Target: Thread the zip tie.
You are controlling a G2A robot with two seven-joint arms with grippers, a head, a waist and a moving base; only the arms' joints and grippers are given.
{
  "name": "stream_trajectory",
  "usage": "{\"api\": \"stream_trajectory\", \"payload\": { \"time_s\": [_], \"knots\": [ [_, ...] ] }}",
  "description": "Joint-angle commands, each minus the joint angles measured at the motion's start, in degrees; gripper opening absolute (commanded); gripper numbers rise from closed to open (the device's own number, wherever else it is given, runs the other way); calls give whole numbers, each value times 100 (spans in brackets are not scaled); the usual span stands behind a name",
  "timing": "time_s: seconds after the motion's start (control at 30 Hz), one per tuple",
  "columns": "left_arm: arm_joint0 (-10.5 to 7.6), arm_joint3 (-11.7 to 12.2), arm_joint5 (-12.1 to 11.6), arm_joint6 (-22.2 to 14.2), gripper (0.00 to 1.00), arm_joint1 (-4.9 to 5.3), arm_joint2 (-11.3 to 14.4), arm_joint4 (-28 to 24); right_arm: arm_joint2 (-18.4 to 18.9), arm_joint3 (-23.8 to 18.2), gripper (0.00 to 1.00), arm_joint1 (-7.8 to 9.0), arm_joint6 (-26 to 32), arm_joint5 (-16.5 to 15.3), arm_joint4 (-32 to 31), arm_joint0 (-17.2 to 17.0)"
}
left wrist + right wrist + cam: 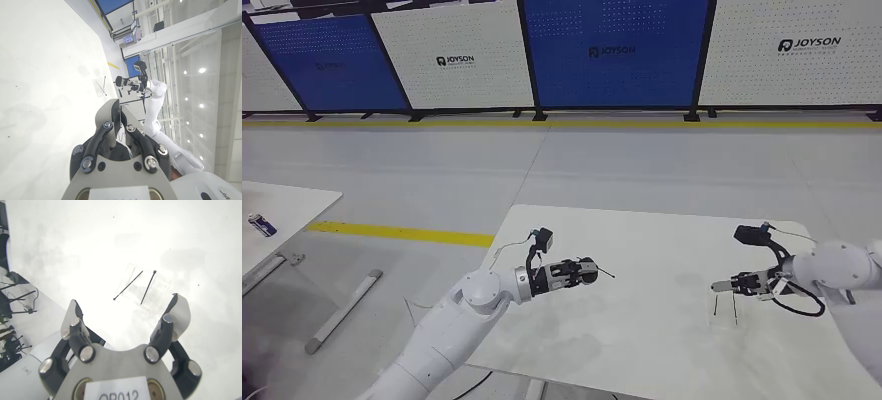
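In the left wrist view, the left gripper (119,108) is pinching a black zip tie (120,117) between nearly closed pads; from above, the tie is poking out past the fingers. Farther across the table (642,330), the right gripper (125,298) is hovering wide open near two loose ties (128,286) lying on a clear sheet (160,283).

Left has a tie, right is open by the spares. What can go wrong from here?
1. The left pincer grips its zip tie near the tips; the thin strip may slip or twist during threading.
2. A loose zip tie and a second tie lie close together on a clear sheet near the open right pincer; it may catch both or drag the sheet.
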Motion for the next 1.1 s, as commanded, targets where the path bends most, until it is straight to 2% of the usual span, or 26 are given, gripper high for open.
{"api": "stream_trajectory", "payload": {
  "time_s": [0.0,0.27,0.37,0.5,0.53,0.57,0.6,0.67,0.73,0.8,0.9,1.07],
  "knots": [
    [0,0,0,0,0,0,0,0,-224,82,100,-23,-1,548,-152,188],
    [0,0,0,0,0,0,0,0,-224,80,100,-23,-45,542,-152,171],
    [0,0,0,0,0,0,0,0,-234,26,100,-13,-189,478,-251,74],
    [0,0,0,0,0,0,0,0,-285,-125,100,-9,-78,513,-459,107],
    [0,0,0,0,0,0,0,0,-295,-163,96,-10,-43,519,-486,116],
    [0,0,0,0,0,0,0,0,-299,-185,85,-10,-11,544,-513,128],
    [0,0,0,0,0,0,0,0,-326,-219,86,-11,-1,564,-548,143],
    [0,0,0,0,0,0,0,0,-386,-229,67,-12,-1,570,-558,167],
    [0,0,0,0,0,0,0,0,-495,-166,48,-15,-1,738,-634,229],
    [0,0,0,0,0,0,0,0,-619,-74,47,-36,-1,989,-695,312],
    [0,0,0,0,0,0,0,0,-862,185,42,-86,-1,1006,-587,476],
    [0,0,0,0,0,0,0,0,-1238,540,40,-171,-1,997,-413,732]
  ]
}}
